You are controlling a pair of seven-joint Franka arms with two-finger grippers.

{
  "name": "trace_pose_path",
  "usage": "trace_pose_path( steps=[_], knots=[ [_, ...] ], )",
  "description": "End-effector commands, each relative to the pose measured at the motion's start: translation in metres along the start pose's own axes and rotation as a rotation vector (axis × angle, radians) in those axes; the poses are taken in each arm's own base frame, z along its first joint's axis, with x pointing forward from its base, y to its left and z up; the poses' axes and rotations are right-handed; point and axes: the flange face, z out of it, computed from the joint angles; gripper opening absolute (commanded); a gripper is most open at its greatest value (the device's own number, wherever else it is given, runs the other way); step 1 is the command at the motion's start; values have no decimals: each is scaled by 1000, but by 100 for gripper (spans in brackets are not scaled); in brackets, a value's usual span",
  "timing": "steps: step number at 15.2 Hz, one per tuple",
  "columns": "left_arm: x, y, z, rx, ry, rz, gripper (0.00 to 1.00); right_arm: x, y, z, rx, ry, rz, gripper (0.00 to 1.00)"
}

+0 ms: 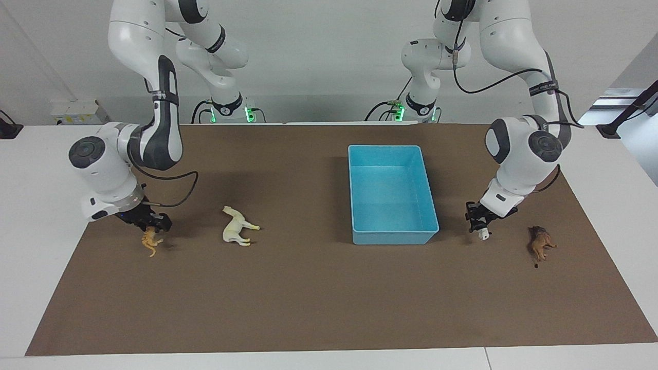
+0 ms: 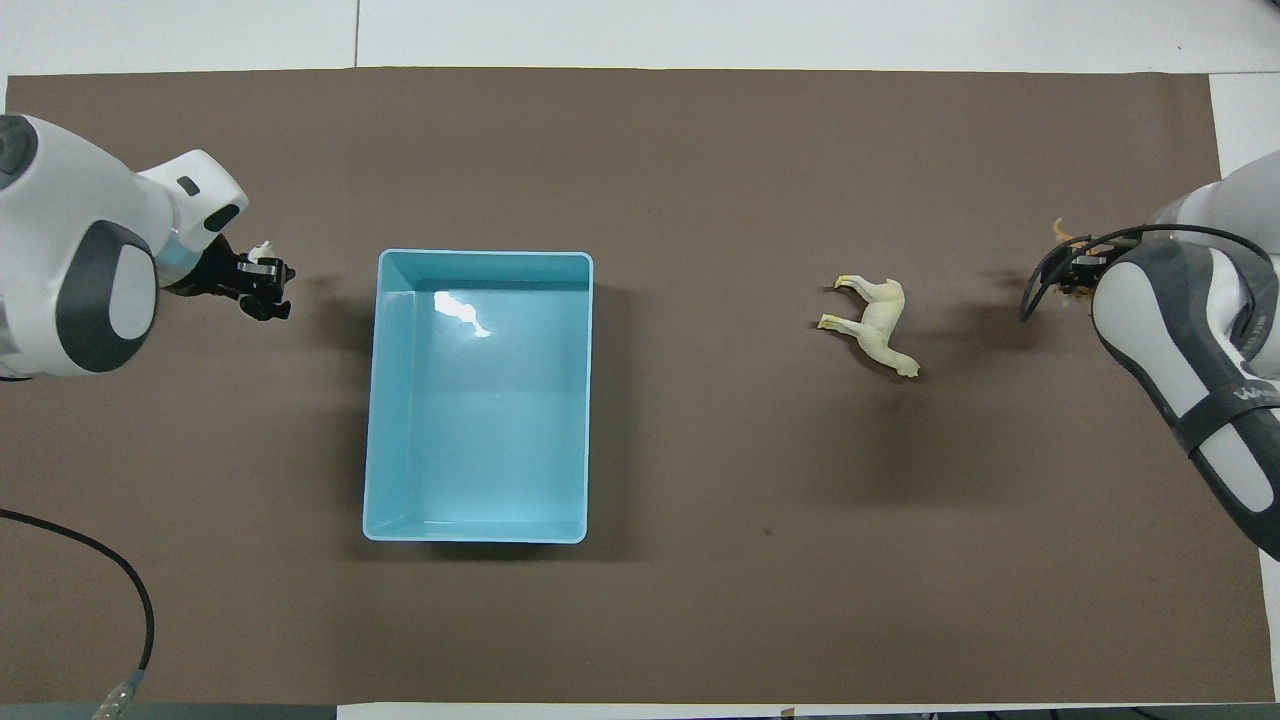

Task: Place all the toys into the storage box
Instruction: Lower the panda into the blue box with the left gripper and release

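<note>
The light blue storage box [image 1: 395,237] [image 2: 480,420] stands empty on the brown mat. My left gripper [image 1: 478,220] [image 2: 262,287] is shut on the black-and-white panda [image 1: 483,234] [image 2: 262,251], which hangs just above the mat beside the box, toward the left arm's end. My right gripper [image 1: 149,222] [image 2: 1077,277] is shut on the orange tiger [image 1: 149,241] [image 2: 1061,231], lifted slightly off the mat at the right arm's end. The cream horse [image 1: 236,227] [image 2: 880,331] lies on its side between the tiger and the box. The brown lion [image 1: 540,243] lies near the left arm's end; the overhead view hides it.
The brown mat [image 1: 308,298] covers most of the white table [image 1: 36,205]. A white box [image 1: 77,111] sits at the wall past the right arm's end. A black mount [image 1: 614,128] stands at the table's corner past the left arm.
</note>
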Motion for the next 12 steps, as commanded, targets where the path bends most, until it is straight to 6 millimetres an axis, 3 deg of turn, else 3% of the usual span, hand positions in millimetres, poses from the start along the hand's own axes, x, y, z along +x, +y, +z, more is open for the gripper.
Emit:
trace_pose_path(
  steps=[1,4,6,7,8,12],
  knots=[
    [-18,41,-60,-2,-14,-32,0,-7,-17,-60,-1,-15,-27,0],
    [-43,139,-78,27,-46,-71,0,-12,-33,-125,-3,-62,-45,0],
    [-59,178,-74,44,-69,-97,0,-25,-46,-162,6,-73,-64,0],
    [-64,187,-71,50,-72,-82,32,-33,-53,-175,9,-68,-76,0],
    [-65,187,-71,51,-77,-64,99,-41,-59,-189,12,-54,-63,0],
    [-63,170,-68,51,-94,-24,100,-64,-117,-208,11,-47,4,0]
  ],
)
